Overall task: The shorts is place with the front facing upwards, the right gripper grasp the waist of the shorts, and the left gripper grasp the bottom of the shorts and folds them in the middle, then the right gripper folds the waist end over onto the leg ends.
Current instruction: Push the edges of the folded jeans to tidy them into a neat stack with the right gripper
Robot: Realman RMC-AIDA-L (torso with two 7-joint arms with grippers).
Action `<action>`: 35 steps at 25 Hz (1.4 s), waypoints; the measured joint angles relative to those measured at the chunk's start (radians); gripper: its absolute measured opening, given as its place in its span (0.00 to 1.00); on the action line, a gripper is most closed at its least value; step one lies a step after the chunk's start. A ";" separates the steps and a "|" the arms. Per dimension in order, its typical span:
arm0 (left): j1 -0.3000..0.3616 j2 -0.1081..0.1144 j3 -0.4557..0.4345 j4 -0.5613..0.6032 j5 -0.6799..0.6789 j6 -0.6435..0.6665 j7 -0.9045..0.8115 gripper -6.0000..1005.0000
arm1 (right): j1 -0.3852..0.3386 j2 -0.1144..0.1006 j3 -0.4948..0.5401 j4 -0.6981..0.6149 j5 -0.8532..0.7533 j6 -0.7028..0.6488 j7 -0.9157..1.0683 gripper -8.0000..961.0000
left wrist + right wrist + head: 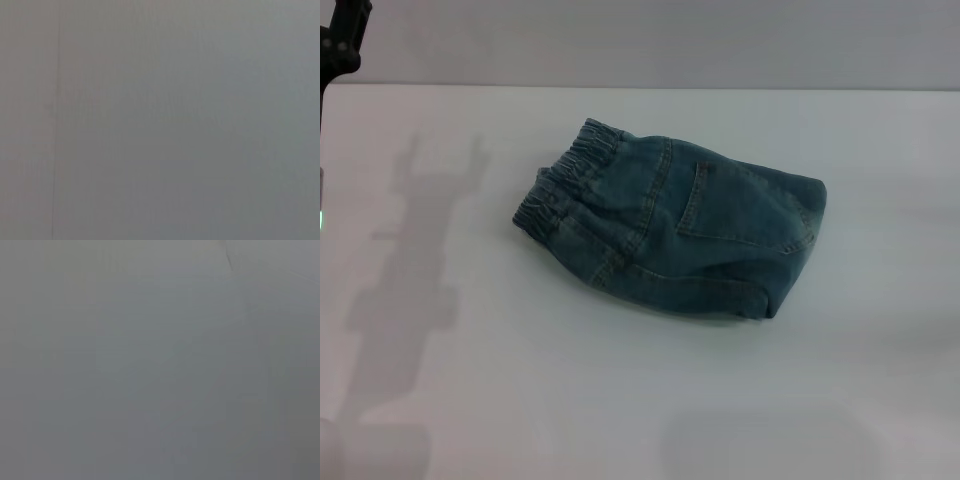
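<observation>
Now | shorts (680, 235) folded mid-table (470, 400), clear of edges | left gripper (342, 40) far-left corner, grip unclear

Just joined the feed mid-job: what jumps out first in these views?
The shorts lie folded into a compact denim bundle mid-table, the ruffled waist of the shorts toward the robot's left, a square pocket facing up. A bit of the left gripper shows at the far left corner; both wrist views show only plain grey.

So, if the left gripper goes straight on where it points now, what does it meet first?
Probably only the bare table: the left wrist view shows just plain surface. The shorts lie aside.
</observation>
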 joint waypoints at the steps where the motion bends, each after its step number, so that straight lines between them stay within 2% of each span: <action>1: 0.000 0.000 0.000 0.000 0.000 0.000 0.000 0.84 | 0.001 0.000 -0.019 0.001 0.000 0.001 0.009 0.59; 3: 0.000 0.000 0.001 -0.001 -0.001 0.002 0.000 0.84 | 0.002 -0.002 -0.071 -0.002 -0.017 0.005 0.049 0.59; 6: -0.003 0.000 0.002 -0.003 -0.008 0.006 0.000 0.84 | 0.005 -0.019 -0.180 -0.027 -0.153 0.015 0.188 0.59; 8: -0.008 0.000 0.002 -0.005 -0.013 0.007 0.000 0.84 | 0.016 -0.033 -0.226 -0.058 -0.304 0.023 0.311 0.59; 13: -0.020 0.002 0.000 -0.004 -0.013 0.008 0.000 0.84 | 0.066 -0.069 -0.292 -0.176 -0.824 0.000 0.701 0.59; 17: -0.027 0.002 -0.002 -0.008 -0.013 0.009 0.000 0.84 | 0.109 -0.089 -0.303 -0.285 -1.233 -0.088 0.988 0.59; 20: -0.030 0.002 -0.001 -0.011 -0.013 0.009 0.000 0.84 | 0.120 -0.099 -0.299 -0.342 -1.435 -0.180 1.123 0.59; 24: -0.034 0.002 -0.003 -0.014 -0.013 0.012 0.000 0.84 | 0.132 -0.114 -0.297 -0.374 -1.582 -0.310 1.217 0.59; 27: -0.038 0.002 -0.004 -0.014 -0.013 0.012 0.000 0.84 | 0.152 -0.123 -0.297 -0.373 -1.674 -0.353 1.285 0.59; 31: -0.043 0.002 -0.004 -0.015 -0.013 0.014 0.000 0.84 | 0.163 -0.123 -0.297 -0.371 -1.770 -0.337 1.344 0.59; 35: -0.047 0.002 -0.004 -0.015 -0.013 0.014 0.000 0.84 | 0.160 -0.116 -0.295 -0.368 -1.780 -0.286 1.353 0.59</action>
